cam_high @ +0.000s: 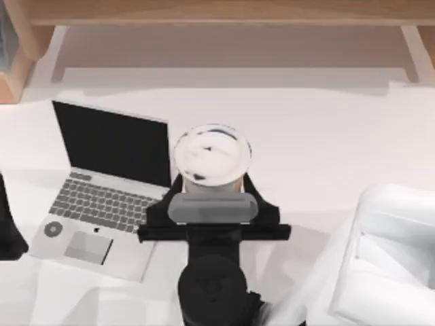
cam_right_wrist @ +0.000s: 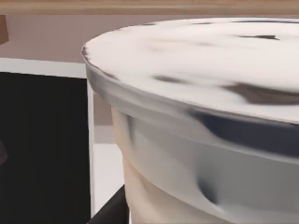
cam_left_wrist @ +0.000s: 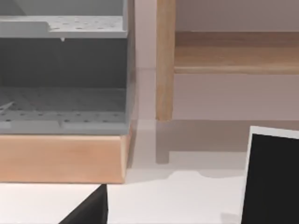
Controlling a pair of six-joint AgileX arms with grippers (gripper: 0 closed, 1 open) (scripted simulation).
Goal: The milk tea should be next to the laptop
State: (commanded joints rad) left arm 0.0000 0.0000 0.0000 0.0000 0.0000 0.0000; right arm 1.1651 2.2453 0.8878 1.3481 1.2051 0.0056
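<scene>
In the top view, the tall clear plastic milk tea cup with a white round lid [cam_high: 212,155] is being gripped by the right gripper [cam_high: 212,182], its fingers pressed against the cup's sides, just right of the open silver-grey laptop [cam_high: 102,204]. The left arm is being held at the table's left edge.

In the left wrist view, the laptop's black screen [cam_left_wrist: 273,179] is being shown beside a wooden shelf post [cam_left_wrist: 165,60].

In the right wrist view, the cup's lid [cam_right_wrist: 205,60] is being shown beside the screen [cam_right_wrist: 44,149].

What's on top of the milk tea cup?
A round white lid covers the milk tea; there is no straw. Creamy drink shows through the cup's side in the right wrist view. The cup's bottom is hidden by the right gripper around it, beside the laptop.
</scene>
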